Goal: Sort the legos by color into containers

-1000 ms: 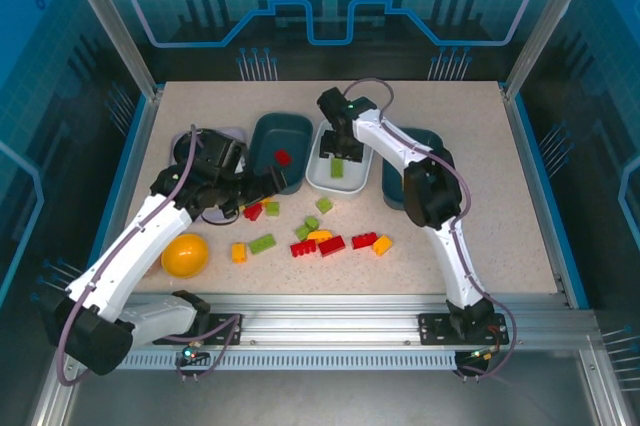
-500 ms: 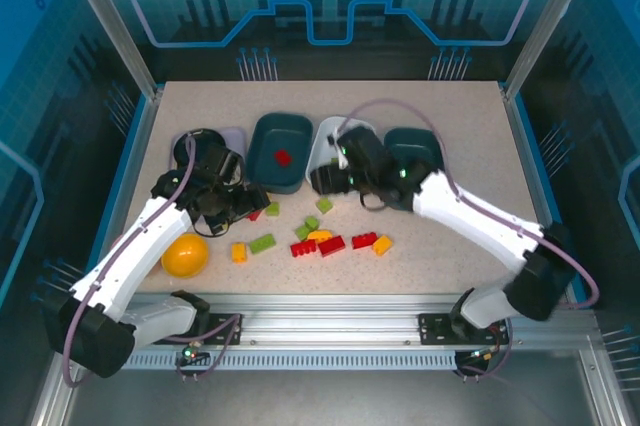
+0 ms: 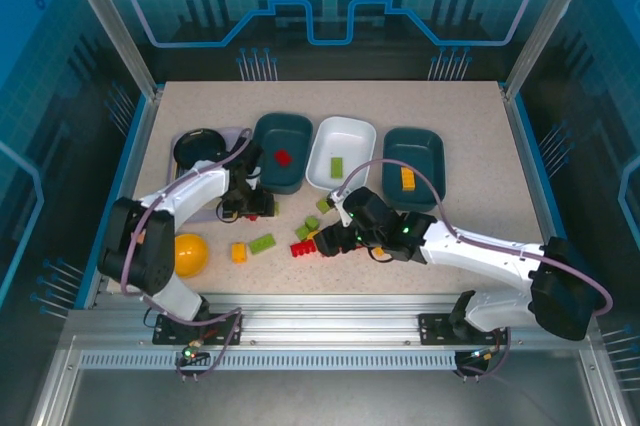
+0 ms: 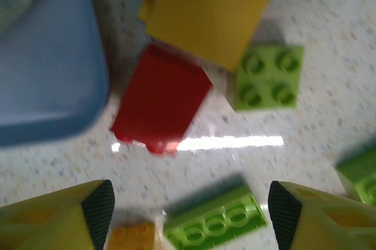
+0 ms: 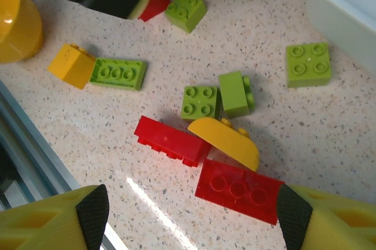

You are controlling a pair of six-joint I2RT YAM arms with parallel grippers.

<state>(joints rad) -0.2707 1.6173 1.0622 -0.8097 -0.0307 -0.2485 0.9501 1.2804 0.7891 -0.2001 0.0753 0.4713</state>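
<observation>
Three containers stand in a row at the back: a teal tray (image 3: 268,136) with a red brick (image 3: 283,157), a white tray (image 3: 350,136) with a green brick (image 3: 338,166), and a teal tray (image 3: 425,146) with an orange brick (image 3: 407,178). Loose legos lie in front. My left gripper (image 3: 255,202) (image 4: 187,206) is open, low over a red brick (image 4: 160,100), a yellow one (image 4: 205,12) and a long green one (image 4: 214,223). My right gripper (image 3: 325,236) (image 5: 188,209) is open above two red bricks (image 5: 170,140) (image 5: 238,190) and a curved yellow piece (image 5: 226,141).
A round orange-yellow bowl (image 3: 187,254) sits at the front left. A black bowl (image 3: 200,146) rests on a lavender tray (image 3: 235,133) at the back left. An orange brick (image 3: 238,252) and a green one (image 3: 262,243) lie between the bowl and the pile. A metal rail (image 3: 330,301) runs along the near edge.
My right arm has swung from over the white tray down to the pile of bricks. My left gripper has come down toward the red and yellow bricks, its jaws narrower.
</observation>
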